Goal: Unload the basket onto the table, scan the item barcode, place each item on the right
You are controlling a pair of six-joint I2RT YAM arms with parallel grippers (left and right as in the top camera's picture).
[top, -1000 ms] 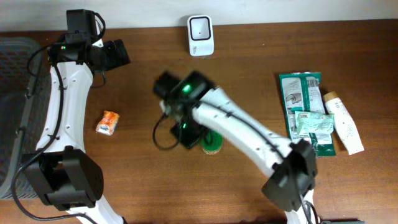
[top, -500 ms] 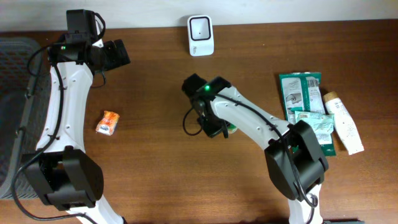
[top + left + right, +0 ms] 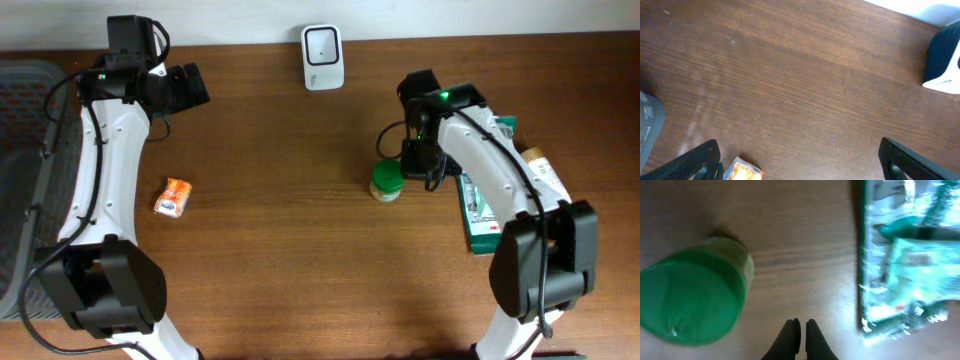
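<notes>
Inspection finds the right pincer (image 3: pixel 802 326) fully shut with nothing between its fingers, hanging over bare wood between a small round jar with a green lid (image 3: pixel 386 182) and a stack of flat green and white foil packets (image 3: pixel 905 265). The left pincer (image 3: pixel 197 88) stands wide open and empty at the far left corner of the brown wooden tabletop (image 3: pixel 260 270), well apart from all goods. The jar stands upright just beside the right pincer, right of centre and well apart from the white box-shaped barcode scanner (image 3: pixel 322 57) at the rear edge. It is judged the item in question, being the nearest, though the packets cannot be ruled out. The jar appears rigid and probably light. Its wall looks smooth and curved and may slip, so a hold across the body just below the lid, square to the axis, is advised. That hold would leave the side label free to face the scanner. The foil packets would be limp and slick by comparison. No barcode is visible on any item. The jar's side is seen only from above, and the right wrist view is blurred. The right arm covers much of the packet stack from overhead. A small orange sachet (image 3: pixel 173 196) lies alone at left, and a grey mesh basket (image 3: pixel 20 150) is cut off by the left edge.
</notes>
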